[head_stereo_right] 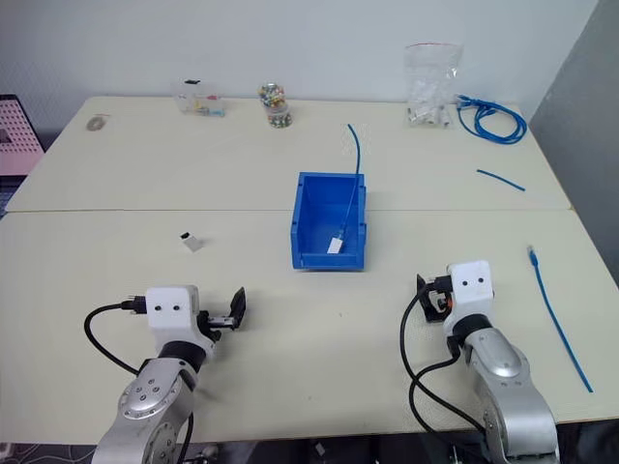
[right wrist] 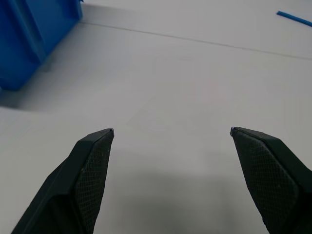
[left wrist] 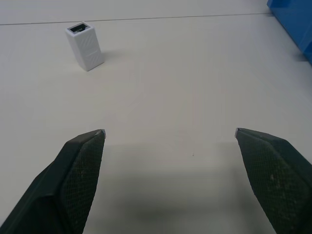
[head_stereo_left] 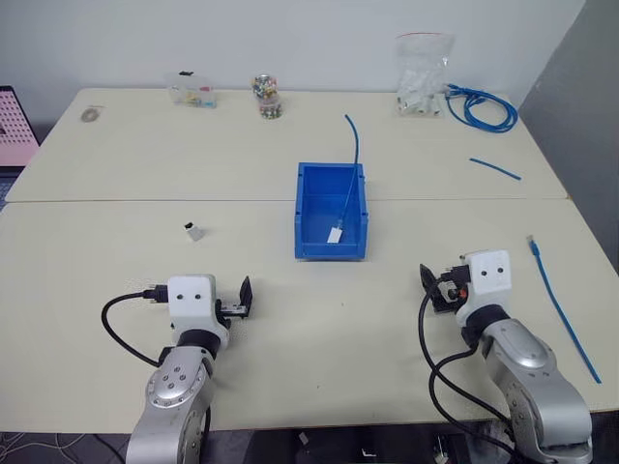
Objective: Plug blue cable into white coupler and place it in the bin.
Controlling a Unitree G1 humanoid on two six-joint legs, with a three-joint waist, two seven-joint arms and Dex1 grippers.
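Observation:
The blue bin (head_stereo_left: pixel 332 253) stands at the table's middle. In it lies a thin blue cable (head_stereo_left: pixel 348 193) whose end carries a small white block (head_stereo_left: pixel 336 235); its other end trails out over the back rim. A loose white coupler (head_stereo_left: pixel 194 231), dark socket face up, stands left of the bin and ahead of my left gripper (head_stereo_left: pixel 242 298); the left wrist view shows the coupler (left wrist: pixel 85 46) too. Another blue cable (head_stereo_left: pixel 561 311) with a clear plug lies along the right edge. My right gripper (head_stereo_left: pixel 430 285) hovers left of it. Both grippers are open and hold nothing.
At the back right lie a coiled blue cable bundle (head_stereo_left: pixel 481 106), a clear bag of white parts (head_stereo_left: pixel 422 77) and a short blue offcut (head_stereo_left: pixel 494 168). A jar (head_stereo_left: pixel 266 97) and a small clear box (head_stereo_left: pixel 190 92) stand at the back. A seam (head_stereo_left: pixel 145 200) joins two tables.

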